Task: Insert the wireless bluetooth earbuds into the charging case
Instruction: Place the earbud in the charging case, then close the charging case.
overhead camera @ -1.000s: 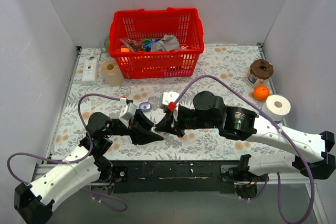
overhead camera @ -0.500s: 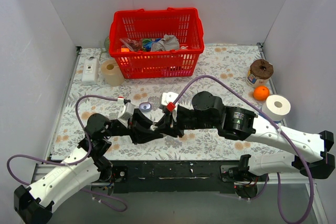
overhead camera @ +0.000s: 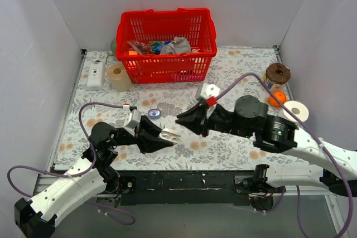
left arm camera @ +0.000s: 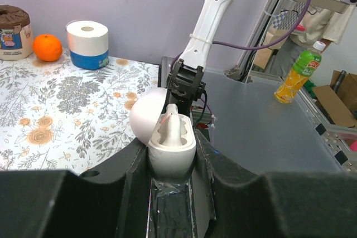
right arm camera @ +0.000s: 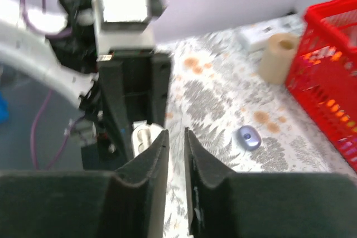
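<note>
My left gripper [overhead camera: 165,137] is shut on a white hinged earbud case [left arm camera: 170,159] with its lid [left arm camera: 146,116] open, held well above the table. A white earbud [left arm camera: 171,124] stands in one of the wells. The white case also shows in the right wrist view [right arm camera: 144,136]. My right gripper [overhead camera: 180,118] hangs a short way right of it, its jaws a narrow gap apart with nothing between them [right arm camera: 176,137]. A small lavender-blue pebble-shaped case [overhead camera: 154,113] lies closed on the table behind the left gripper; it also shows in the right wrist view [right arm camera: 249,137]. No purple buds are in view.
A red basket [overhead camera: 166,43] full of items stands at the back. A beige roll [overhead camera: 118,76] and a white box [overhead camera: 96,74] stand to its left. A brown-lidded jar [overhead camera: 276,75], an orange [overhead camera: 277,98] and a toilet roll [overhead camera: 294,112] stand at the right edge.
My right gripper has pulled back to the right, away from the white case where its tips were. The left gripper still holds the case, now uncovered.
</note>
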Tool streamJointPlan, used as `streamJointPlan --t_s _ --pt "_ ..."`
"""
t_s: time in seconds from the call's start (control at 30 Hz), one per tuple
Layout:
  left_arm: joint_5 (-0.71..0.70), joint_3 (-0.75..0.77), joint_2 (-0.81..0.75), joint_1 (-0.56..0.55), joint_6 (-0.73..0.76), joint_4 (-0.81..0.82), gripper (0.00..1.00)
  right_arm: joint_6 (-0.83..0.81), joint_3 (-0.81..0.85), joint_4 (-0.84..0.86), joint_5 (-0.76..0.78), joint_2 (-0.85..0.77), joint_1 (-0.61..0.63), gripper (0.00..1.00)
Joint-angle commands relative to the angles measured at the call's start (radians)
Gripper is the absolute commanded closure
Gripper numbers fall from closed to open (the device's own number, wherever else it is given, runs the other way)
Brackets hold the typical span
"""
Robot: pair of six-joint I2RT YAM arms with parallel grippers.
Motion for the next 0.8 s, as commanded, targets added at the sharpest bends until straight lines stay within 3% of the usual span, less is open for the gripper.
streamJointPlan --t_s 0.0,0.03,0.37,0.77 --pt "0.0 -0.012 -0.021 -0.002 0.001 0.028 1.0 0.051 0.005 0.041 0.18 -0.038 -0.047 0.88" --pt "0.003 -0.012 -0.019 -0.004 0.001 0.031 1.0 0.059 0.013 0.019 0.179 -0.023 -0.056 0.98" --pt "-0.019 -0.006 -0.028 -0.004 0.009 0.037 1.0 0.07 0.051 -0.066 0.027 0.107 -0.069 0.99" --pt "-0.062 0.002 -0.033 -0.002 0.025 0.026 1.0 0.06 0.082 -0.099 -0.144 0.149 -0.067 0.99"
